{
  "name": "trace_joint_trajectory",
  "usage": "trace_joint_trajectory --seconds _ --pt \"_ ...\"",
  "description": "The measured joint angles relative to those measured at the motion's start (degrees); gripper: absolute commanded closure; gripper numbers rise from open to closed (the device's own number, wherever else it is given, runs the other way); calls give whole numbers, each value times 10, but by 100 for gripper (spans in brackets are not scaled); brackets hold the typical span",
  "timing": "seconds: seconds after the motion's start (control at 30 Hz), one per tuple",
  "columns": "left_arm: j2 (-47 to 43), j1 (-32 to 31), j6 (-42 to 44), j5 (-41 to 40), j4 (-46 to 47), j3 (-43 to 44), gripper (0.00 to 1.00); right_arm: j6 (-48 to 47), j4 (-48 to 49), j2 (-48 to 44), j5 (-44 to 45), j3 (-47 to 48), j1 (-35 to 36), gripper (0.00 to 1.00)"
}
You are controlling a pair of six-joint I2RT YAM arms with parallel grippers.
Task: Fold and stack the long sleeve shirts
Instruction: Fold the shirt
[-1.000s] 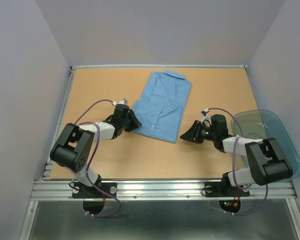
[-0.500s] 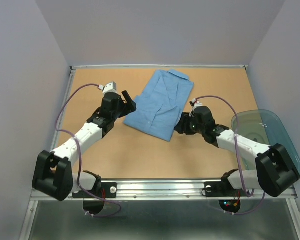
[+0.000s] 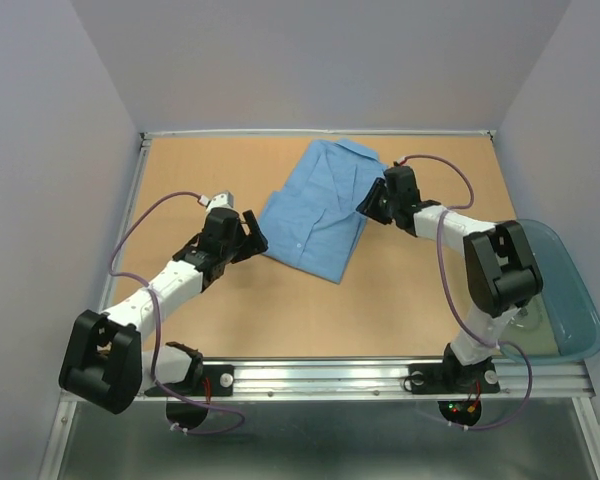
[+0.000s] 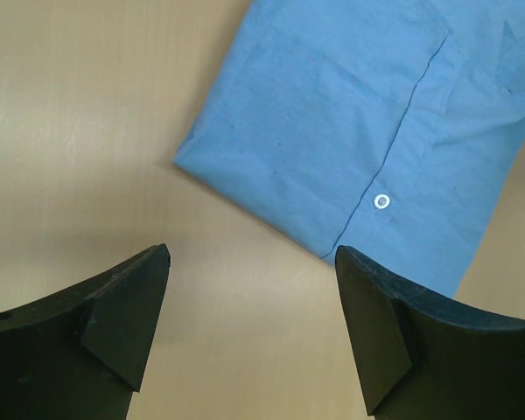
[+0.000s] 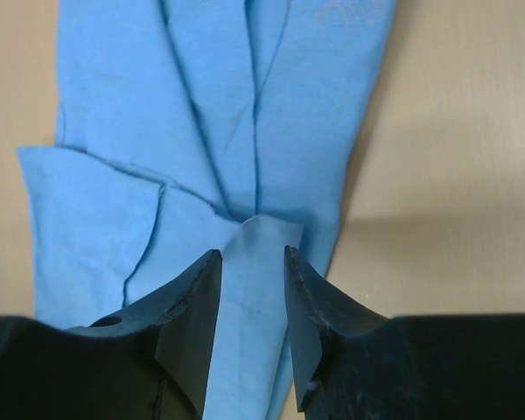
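Shirt (image 3: 318,210) of light blue cloth lies folded on the tan table (image 3: 420,300), toward the back and near the middle, collar to the far side. The left gripper (image 3: 256,230) sits just beside the shirt's near left corner. From the left wrist its jaws stand wide apart with only bare table between them, and the shirt corner is just ahead. The right gripper (image 3: 372,205) is at the shirt's right edge. From the right wrist its jaws are narrow and still open above the blue cloth. A teal tub (image 3: 570,310) sits at the table's right near edge.
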Motion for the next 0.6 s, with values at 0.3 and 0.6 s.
trace_joint_trajectory --seconds 0.3,0.6 --pt "62 0 8 10 1 24 12 22 -3 86 -16 23 -9 63" --pt "220 1 86 23 -1 220 12 28 4 92 -44 23 -9 78"
